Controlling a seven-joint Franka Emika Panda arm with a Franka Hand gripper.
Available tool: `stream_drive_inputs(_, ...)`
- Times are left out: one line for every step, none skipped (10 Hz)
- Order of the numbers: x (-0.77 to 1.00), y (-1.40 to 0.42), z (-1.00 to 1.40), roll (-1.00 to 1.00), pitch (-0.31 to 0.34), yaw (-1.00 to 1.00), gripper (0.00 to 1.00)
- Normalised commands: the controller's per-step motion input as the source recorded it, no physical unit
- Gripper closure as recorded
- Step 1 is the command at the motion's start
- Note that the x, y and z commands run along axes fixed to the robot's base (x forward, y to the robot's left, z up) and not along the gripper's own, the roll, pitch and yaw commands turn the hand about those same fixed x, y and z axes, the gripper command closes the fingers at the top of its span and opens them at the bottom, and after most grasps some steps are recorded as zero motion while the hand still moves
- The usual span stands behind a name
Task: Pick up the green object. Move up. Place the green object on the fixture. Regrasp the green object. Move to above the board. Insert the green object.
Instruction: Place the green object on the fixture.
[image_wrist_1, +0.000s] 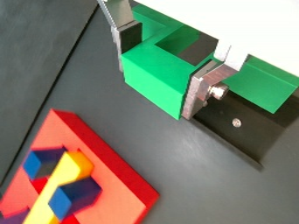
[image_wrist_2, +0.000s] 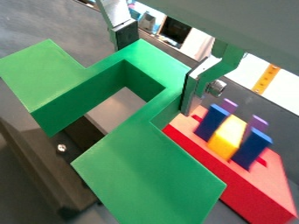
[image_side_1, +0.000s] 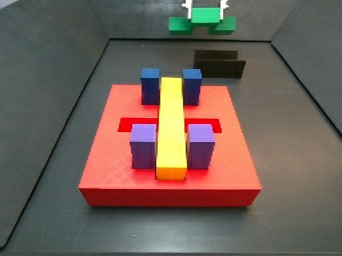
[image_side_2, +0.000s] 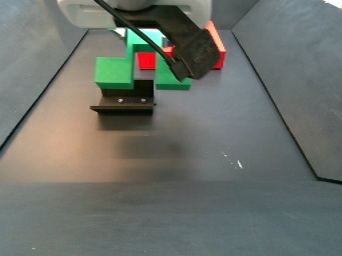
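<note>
My gripper (image_wrist_1: 163, 66) is shut on the green object (image_wrist_1: 156, 77); its silver fingers (image_wrist_1: 208, 85) press on two opposite sides of it. In both wrist views the piece fills the space between the fingers (image_wrist_2: 201, 80). The green object (image_side_1: 203, 18) hangs above the black fixture (image_side_1: 218, 64), and in that side view there is a gap between them. In a side view the gripper (image_side_2: 150, 50) holds the green object (image_side_2: 120, 72) just over the fixture (image_side_2: 123, 103). The fixture's base plate also shows under the piece in a wrist view (image_wrist_1: 239, 127).
The red board (image_side_1: 107, 170) lies in front of the fixture. It carries two blue blocks (image_side_1: 150, 84), two purple blocks (image_side_1: 143, 146) and a long yellow bar (image_side_1: 171, 125). The board also shows in both wrist views (image_wrist_1: 111, 171) (image_wrist_2: 263, 192). Dark walls enclose the floor.
</note>
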Motion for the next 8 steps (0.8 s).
stream_drive_inputs(0.35, -0.45, -0.08, 0.27, 0.0, 0.24, 1.0)
stream_drive_inputs(0.26, -0.45, -0.03, 0.31, -0.049, 0.21, 1.0)
stream_drive_inputs(0.26, -0.45, -0.03, 0.3, -0.06, 0.18, 1.0)
stream_drive_inputs(0.33, -0.35, -0.01, 0.34, -0.023, 0.12, 1.0)
stream_drive_inputs(0.53, -0.04, -0.1, 0.49, 0.069, 0.0, 1.0)
stream_drive_inputs(0.55, 0.04, -0.24, 0.24, 0.143, 0.0, 1.0)
stream_drive_inputs(0.71, 0.18, -0.48, 0.09, 0.463, 0.0, 1.0)
stream_drive_inputs(0.58, 0.24, -0.5, -0.2, 0.177, -0.05, 1.0)
